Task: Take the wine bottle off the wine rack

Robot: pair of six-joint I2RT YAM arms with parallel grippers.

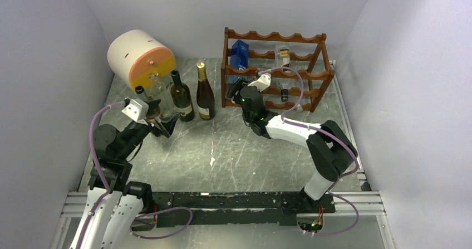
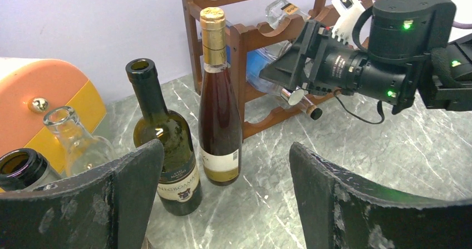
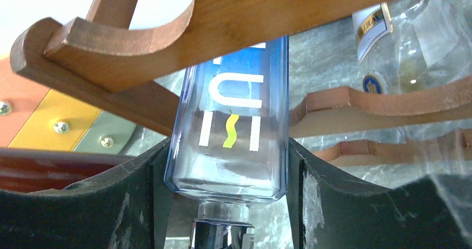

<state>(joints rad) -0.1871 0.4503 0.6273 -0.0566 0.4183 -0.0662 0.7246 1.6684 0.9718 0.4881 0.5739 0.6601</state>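
Wine rack (image 1: 300, 73) is your landmark: it stands at the far side of the table (image 1: 222, 149), in front of the right arm.

From overhead you see the wine bottle (image 1: 240, 54) as a blue block lying in the rack's left end, on an upper tier. The right gripper (image 1: 238, 88) is pushed in at the rack's front just below it, but from there you cannot tell how the jaws stand.

The right wrist camera settles that. Its two dark fingers (image 3: 139, 199) press against both flat sides of the blue bottle, near its shoulder, so the pincer is clamped on it. The bottle lies on the rack under a scalloped rail. Only this view shows you the white lettering and yellow squiggle on the glass. It also shows a clear bottle (image 3: 401, 43) lying further along the rack.

The left wrist camera gives you the side look: the right gripper reaches into the rack's near corner.

The left gripper (image 2: 224, 151) has its jaws wide apart with nothing between them. It sits well to the left of the rack. Between it and the rack stand a dark green bottle (image 2: 167, 149) and a gold-capped bottle (image 2: 219, 115), both upright.
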